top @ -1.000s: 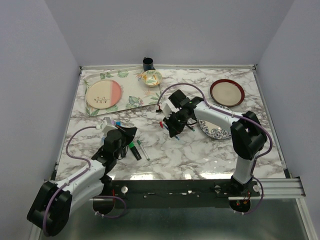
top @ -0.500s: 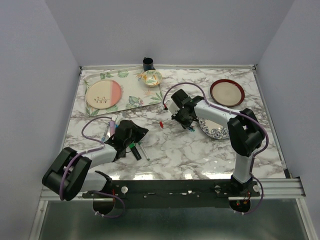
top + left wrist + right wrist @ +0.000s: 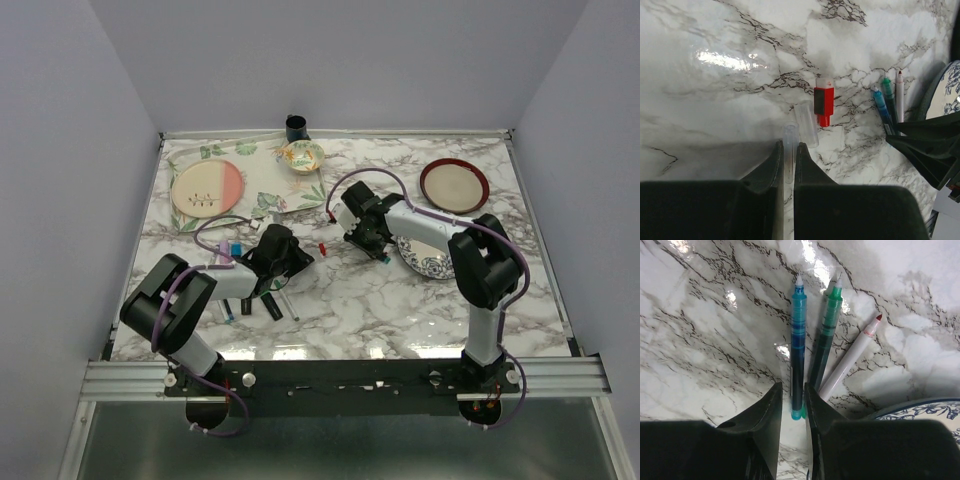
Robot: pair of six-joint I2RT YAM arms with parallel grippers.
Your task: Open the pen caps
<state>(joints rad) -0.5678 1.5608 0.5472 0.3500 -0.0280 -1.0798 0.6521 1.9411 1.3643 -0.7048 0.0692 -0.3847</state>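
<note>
Left gripper [image 3: 789, 150] reaches for a clear plastic pen cap [image 3: 790, 134], likely light and slick, best pinched mid-length; right gripper [image 3: 792, 387] has parted jaws straddling a thin blue pen [image 3: 798, 335].

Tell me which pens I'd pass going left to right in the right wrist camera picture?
Blue pen → green pen → white pen with a red tip.

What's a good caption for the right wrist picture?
Uncapped blue pen, green pen and white pen lie side by side on marble.
</note>
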